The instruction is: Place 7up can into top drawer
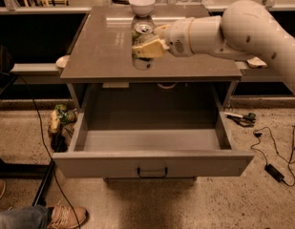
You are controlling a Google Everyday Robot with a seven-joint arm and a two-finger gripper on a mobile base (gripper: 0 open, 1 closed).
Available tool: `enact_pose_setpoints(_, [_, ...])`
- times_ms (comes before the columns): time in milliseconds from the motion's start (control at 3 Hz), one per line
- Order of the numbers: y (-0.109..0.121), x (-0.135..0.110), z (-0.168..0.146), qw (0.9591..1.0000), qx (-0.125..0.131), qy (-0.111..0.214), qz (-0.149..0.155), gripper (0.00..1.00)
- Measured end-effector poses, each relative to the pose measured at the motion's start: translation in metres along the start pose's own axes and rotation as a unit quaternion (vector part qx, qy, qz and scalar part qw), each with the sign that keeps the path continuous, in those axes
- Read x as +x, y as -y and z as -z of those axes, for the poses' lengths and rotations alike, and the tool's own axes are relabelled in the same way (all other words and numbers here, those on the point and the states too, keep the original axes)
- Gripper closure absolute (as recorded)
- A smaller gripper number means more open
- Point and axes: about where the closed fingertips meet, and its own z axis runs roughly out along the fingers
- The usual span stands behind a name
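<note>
Pinching the 7up can (142,63) over the countertop (101,46), jaws partly masking its label; rear of open top drawer (113,164) in shadow.

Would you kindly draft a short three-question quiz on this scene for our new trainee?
1. True or false: the top drawer is open.
2. The end effector, above the cabinet top, is shut on: A) a bottle B) the 7up can C) a sponge.
3. Fill in: seen from the camera, the white bowl stands ___ the can.
Key: 1 true; 2 B; 3 behind.
</note>
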Motion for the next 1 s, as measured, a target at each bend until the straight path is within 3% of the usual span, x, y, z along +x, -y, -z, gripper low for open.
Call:
enact_pose_setpoints(333, [-0.015,0.023,0.036,0.9983,0.051,-0.001,-0.028,1.00])
enact_pose_setpoints(1000, [-0.033,0.098,0.068,0.9877,0.108,-0.031,-0.109,1.00])
